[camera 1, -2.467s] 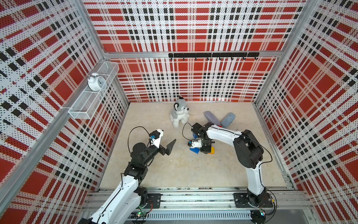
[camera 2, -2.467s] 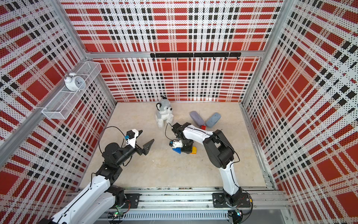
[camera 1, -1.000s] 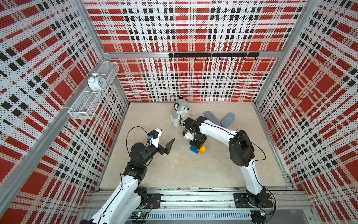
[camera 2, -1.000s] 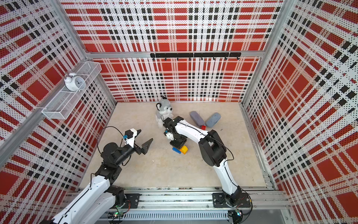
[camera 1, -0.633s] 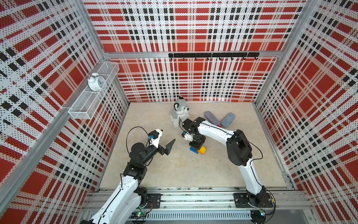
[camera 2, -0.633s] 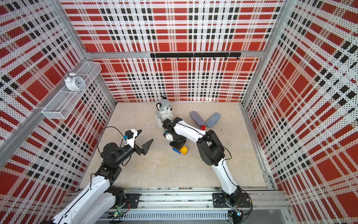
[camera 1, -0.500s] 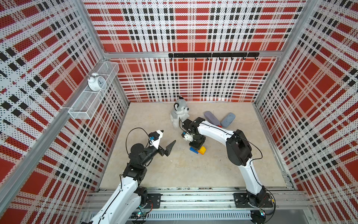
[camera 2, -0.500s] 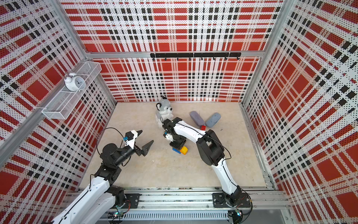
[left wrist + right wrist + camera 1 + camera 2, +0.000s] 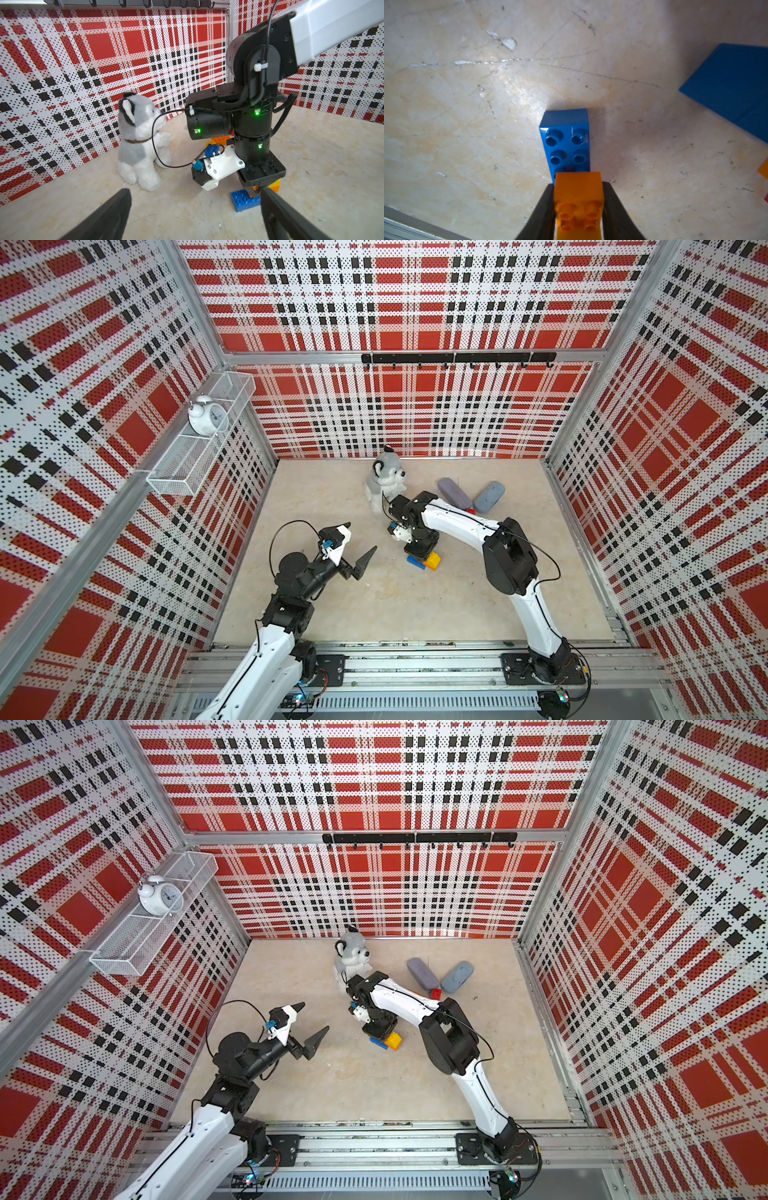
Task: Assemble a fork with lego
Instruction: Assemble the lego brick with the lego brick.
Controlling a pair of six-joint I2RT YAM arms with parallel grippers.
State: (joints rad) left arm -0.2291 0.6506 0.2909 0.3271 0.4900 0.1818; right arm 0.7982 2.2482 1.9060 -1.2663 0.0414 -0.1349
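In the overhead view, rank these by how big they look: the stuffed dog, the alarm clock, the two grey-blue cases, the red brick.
In a top view:
1. stuffed dog
2. alarm clock, though its shelf puts it nearer the camera
3. grey-blue case nearer the dog and other grey-blue case: alike
4. red brick

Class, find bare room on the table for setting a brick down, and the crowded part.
Bare: the stretch of table between the blue brick and the front rail; the far corner between the plush dog and the shelf wall. Crowded: from the dog, past the right gripper shut on an orange brick, to the grey cases.
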